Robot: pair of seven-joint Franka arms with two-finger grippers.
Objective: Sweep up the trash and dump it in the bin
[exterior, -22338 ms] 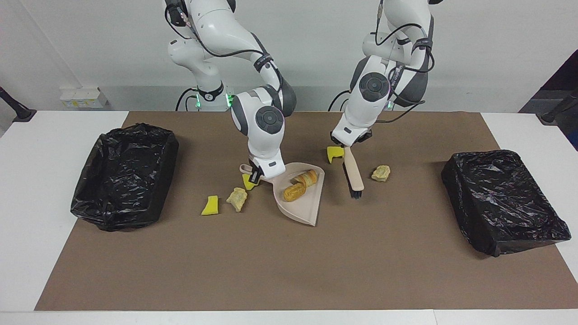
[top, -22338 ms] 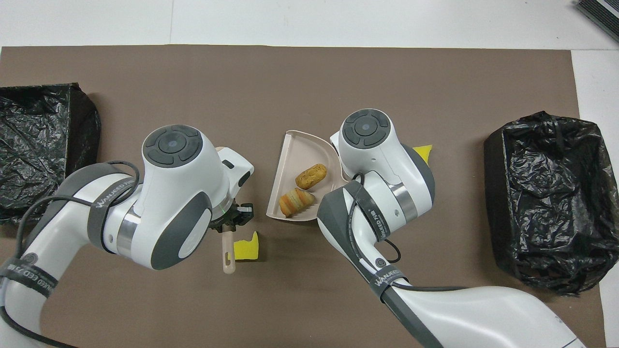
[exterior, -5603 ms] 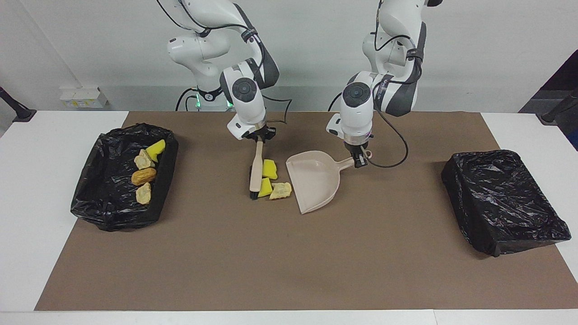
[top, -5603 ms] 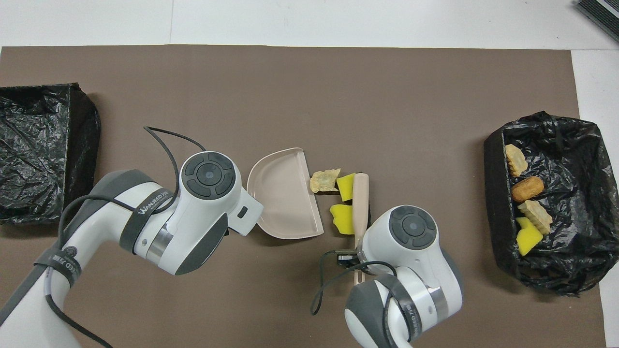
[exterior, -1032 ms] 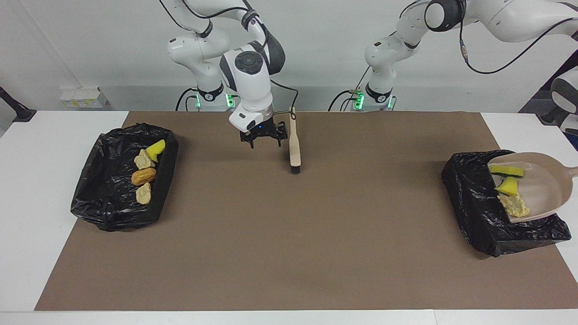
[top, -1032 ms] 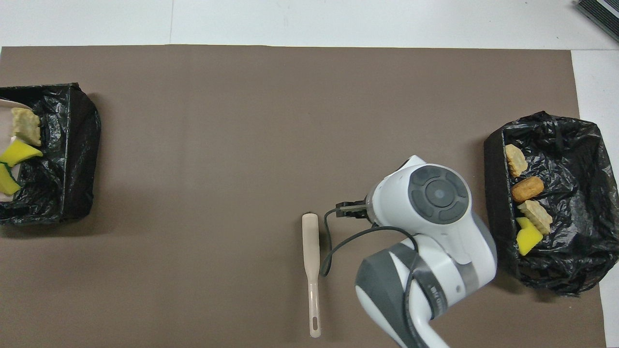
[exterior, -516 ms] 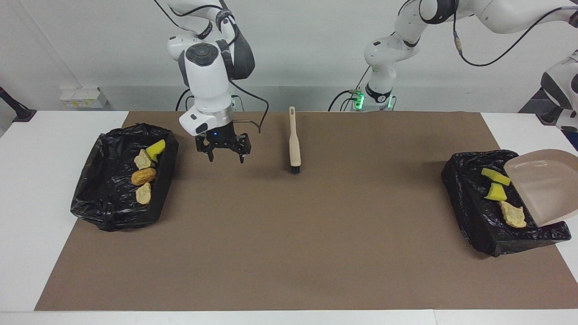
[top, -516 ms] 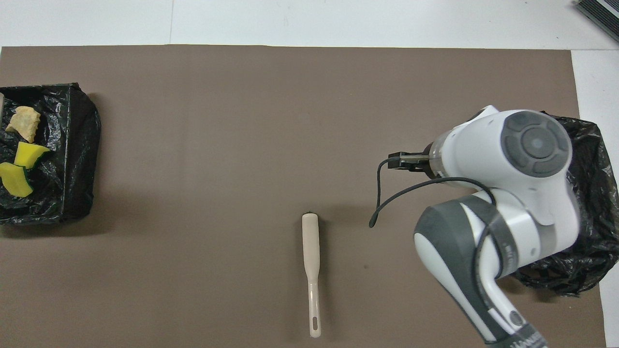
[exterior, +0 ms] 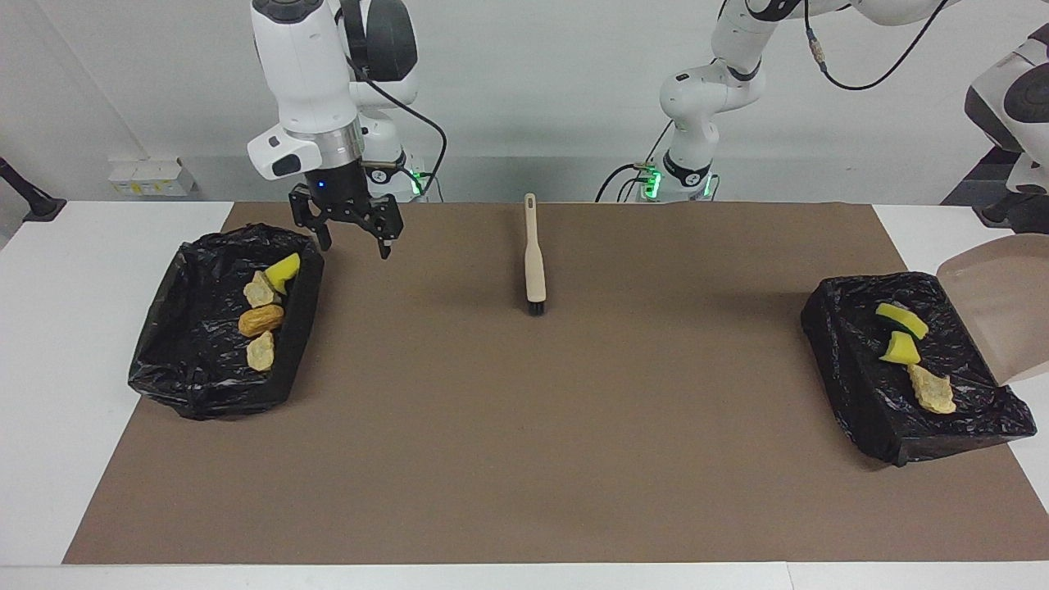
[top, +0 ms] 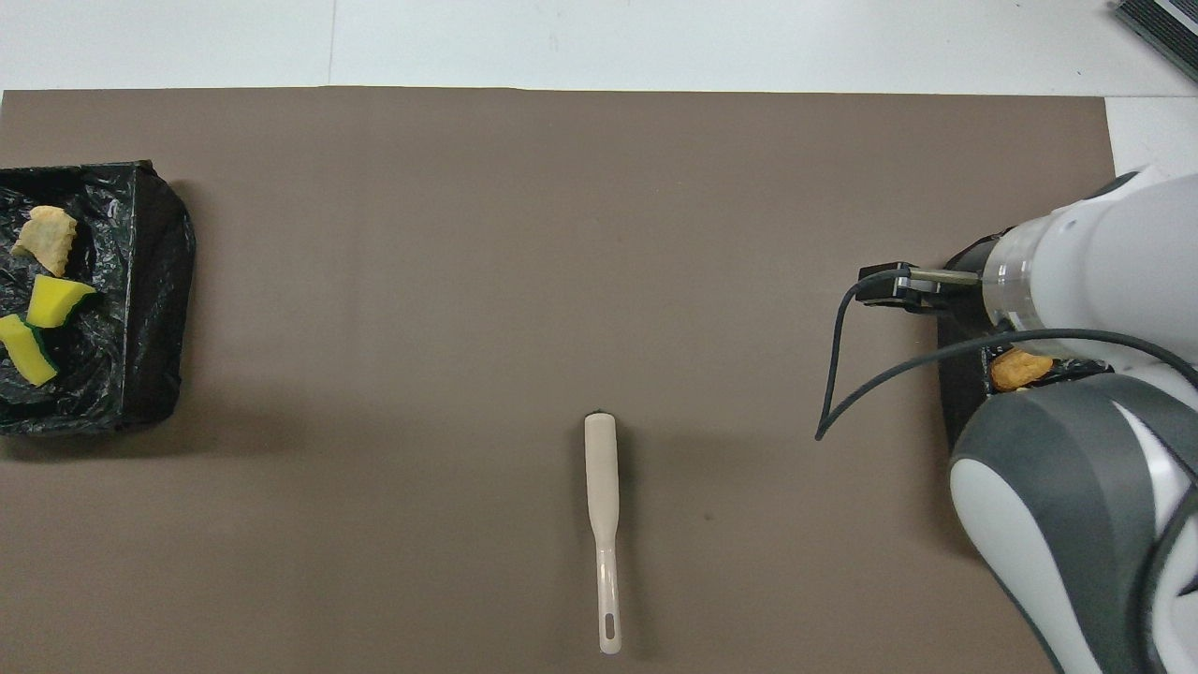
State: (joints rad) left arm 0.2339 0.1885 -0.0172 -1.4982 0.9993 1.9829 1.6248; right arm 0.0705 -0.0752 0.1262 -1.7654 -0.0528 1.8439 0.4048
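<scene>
Cut off and covered

The dustpan (exterior: pixel 1004 307) runs off the facing view's edge, so its handle and the left gripper holding it are out of sight; the overhead view shows neither. In the overhead view the right arm (top: pixel 1076 393) covers nearly all of the bin (top: pixel 964 393) at its end of the table, leaving one orange scrap (top: pixel 1020 368) peeking out, and only one fingertip of the right gripper (top: pixel 889 285) shows. The other bin (top: pixel 140 300) is clipped by that view's edge, one yellow scrap (top: pixel 23 348) with it.
</scene>
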